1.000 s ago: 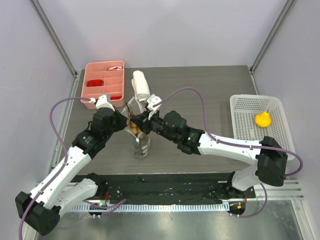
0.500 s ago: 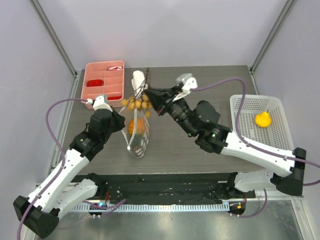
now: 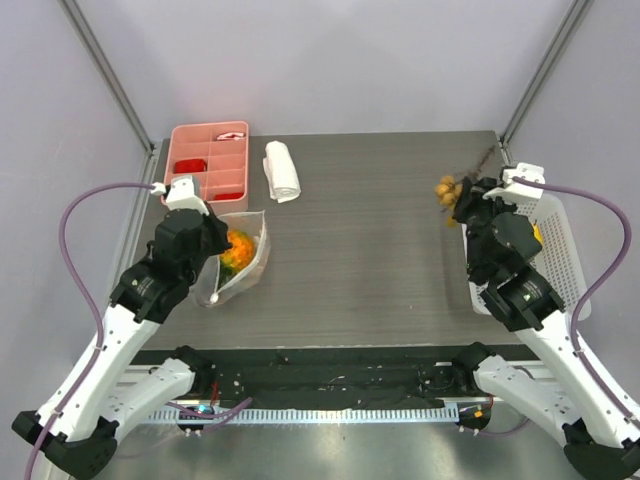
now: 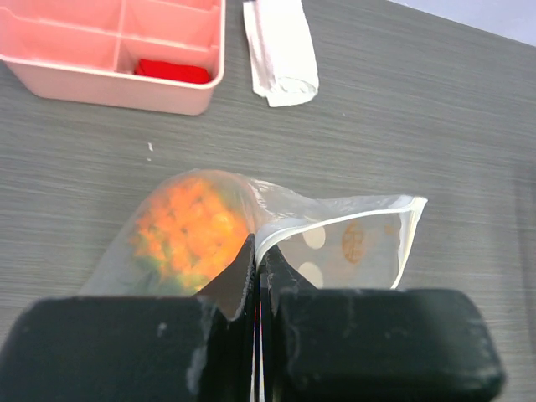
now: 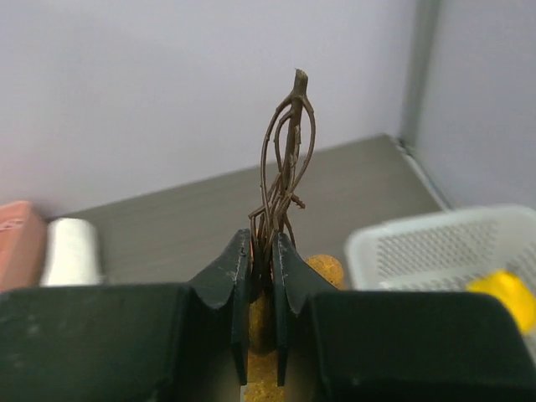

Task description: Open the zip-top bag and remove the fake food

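The clear zip-top bag (image 3: 243, 266) hangs from my left gripper over the left of the table with its mouth open (image 4: 360, 239). The orange spiky fruit with green (image 3: 236, 246) is inside it (image 4: 184, 230). My left gripper (image 3: 213, 262) is shut on the bag's white rim (image 4: 258, 249). My right gripper (image 3: 466, 198) is shut on the thin brown stems (image 5: 286, 159) of the cluster of small brown balls (image 3: 446, 189). It holds the cluster in the air by the left edge of the white basket (image 3: 564, 262). The yellow pear (image 5: 507, 298) lies in that basket, partly hidden by my right arm in the top view.
A pink compartment tray (image 3: 208, 160) with red pieces stands at the back left. A rolled white towel (image 3: 282, 170) lies next to it, just beyond the bag (image 4: 280, 50). The enclosure's posts and walls stand close behind the basket.
My right gripper has carried the brown ball cluster from above the bag across to the basket's edge. My left gripper has moved left and raised the bag a little.
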Robot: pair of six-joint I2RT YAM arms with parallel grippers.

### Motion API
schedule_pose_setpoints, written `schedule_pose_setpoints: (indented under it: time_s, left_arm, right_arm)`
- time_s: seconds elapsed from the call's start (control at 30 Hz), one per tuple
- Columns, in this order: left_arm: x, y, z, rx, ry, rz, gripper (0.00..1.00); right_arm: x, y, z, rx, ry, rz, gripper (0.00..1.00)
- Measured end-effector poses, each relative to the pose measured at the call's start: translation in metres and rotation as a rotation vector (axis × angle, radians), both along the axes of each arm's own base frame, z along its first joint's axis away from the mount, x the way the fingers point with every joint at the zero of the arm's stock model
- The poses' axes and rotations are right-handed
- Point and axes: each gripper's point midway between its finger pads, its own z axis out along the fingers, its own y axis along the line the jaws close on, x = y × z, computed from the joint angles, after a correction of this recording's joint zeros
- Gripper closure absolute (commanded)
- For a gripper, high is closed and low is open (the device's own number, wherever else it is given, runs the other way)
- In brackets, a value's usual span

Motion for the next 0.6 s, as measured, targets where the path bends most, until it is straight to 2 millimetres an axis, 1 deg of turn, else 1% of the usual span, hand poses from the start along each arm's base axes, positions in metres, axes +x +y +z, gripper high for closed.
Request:
schedule_pose_setpoints:
  time_s: [0.03,0.1,0.13,0.17,0.27,0.33,0.4,0.43,0.47,0.57,0.6]
  left_arm:
    - [-0.001,0.002,0.003,0.010,-0.006,0.002,1.00]
    - [-0.002,0.006,0.006,0.039,-0.014,0.005,1.00]
    - [-0.002,0.008,0.005,0.055,-0.010,0.004,1.00]
    - [-0.002,0.009,0.003,0.070,-0.003,0.005,1.00]
    - [-0.001,0.011,-0.006,0.103,0.023,0.003,1.00]
    - [0.001,0.011,-0.015,0.123,0.044,0.004,1.00]
    - [0.001,0.011,-0.026,0.139,0.068,0.003,1.00]
    - [0.002,0.010,-0.033,0.146,0.085,-0.001,1.00]
    - [0.002,0.009,-0.038,0.149,0.099,-0.007,1.00]
    - [0.004,0.005,-0.047,0.141,0.127,-0.026,1.00]
    - [0.006,0.002,-0.049,0.131,0.132,-0.037,1.00]
  right_arm:
    - [-0.001,-0.017,-0.013,-0.016,0.041,-0.062,0.99]
    - [-0.002,-0.047,-0.033,-0.035,0.113,-0.182,0.99]
    - [0.000,-0.059,-0.043,-0.044,0.147,-0.231,0.99]
    - [0.003,-0.076,-0.057,-0.057,0.201,-0.300,0.99]
    - [0.010,-0.107,-0.097,-0.069,0.347,-0.431,0.99]
    - [0.017,-0.121,-0.127,-0.063,0.452,-0.480,0.99]
    - [0.022,-0.130,-0.155,-0.047,0.543,-0.500,0.99]
    - [0.024,-0.137,-0.171,-0.014,0.587,-0.506,0.99]
    - [0.025,-0.146,-0.183,0.019,0.615,-0.518,0.99]
    - [0.029,-0.167,-0.210,0.155,0.659,-0.524,0.99]
    - [0.036,-0.171,-0.225,0.241,0.673,-0.491,0.99]
